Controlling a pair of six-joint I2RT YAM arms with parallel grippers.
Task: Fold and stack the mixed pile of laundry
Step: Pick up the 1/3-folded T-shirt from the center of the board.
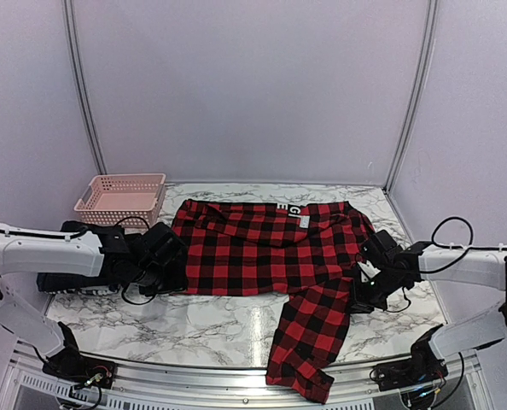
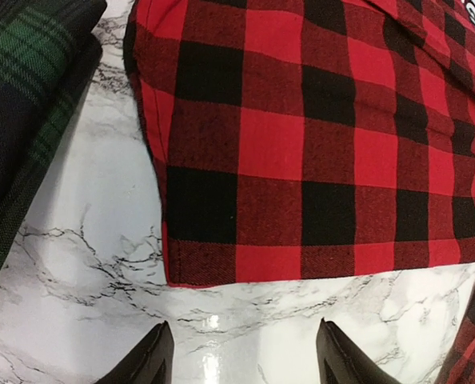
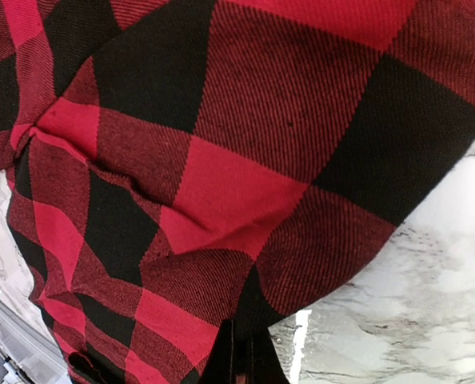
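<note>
Jaws apart, left end effector (image 2: pixel 241 348) hovers over table (image 1: pixel 219 329) beside red-and-black checked shirt (image 1: pixel 262 252); right end effector (image 3: pixel 243 356) clamped on shirt fabric.

A pink lattice basket (image 1: pixel 121 198) (back-left corner) sits on the marble table (image 1: pixel 236 329).

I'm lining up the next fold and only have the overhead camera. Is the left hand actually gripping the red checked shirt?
Observer: No. The left wrist view shows the left hand open over the bare marble table, just short of the edge of the red checked shirt.
Operator: And the other one?
Observer: Its wrist view shows the right hand shut, shirt fabric pinched between its fingers.
Operator: What's that dark thing by the left arm?
Observer: A dark green plaid garment, lying beside the shirt with marble between them.
</note>
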